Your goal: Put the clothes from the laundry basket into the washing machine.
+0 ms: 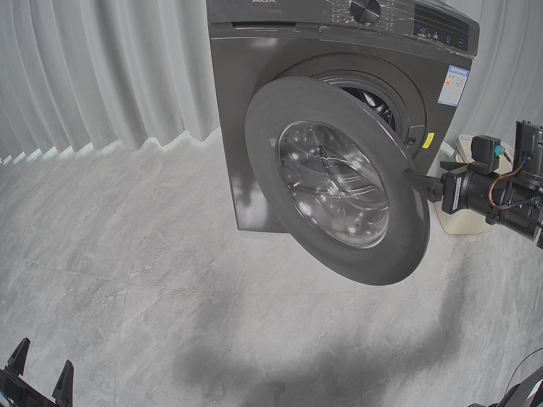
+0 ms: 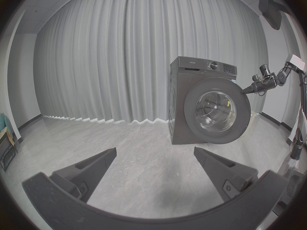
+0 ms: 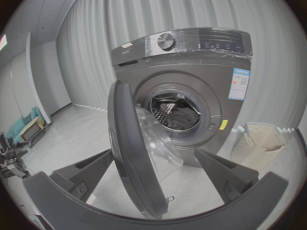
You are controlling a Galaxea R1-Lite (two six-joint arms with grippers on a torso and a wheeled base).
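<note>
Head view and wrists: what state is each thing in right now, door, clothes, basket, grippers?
Washing machine door: half open, swung outward.
Clothes: dark heap inside the drum.
Laundry basket: looks empty.
Right gripper: open, astride the door's edge.
Left gripper: open, holding nothing.

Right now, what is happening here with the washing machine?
The right claw is open astride the free edge of the door of the washing machine, which stands half open. Dark clothes lie in the drum. The laundry basket beside the machine looks empty. The left claw hangs open, low, apart.
</note>
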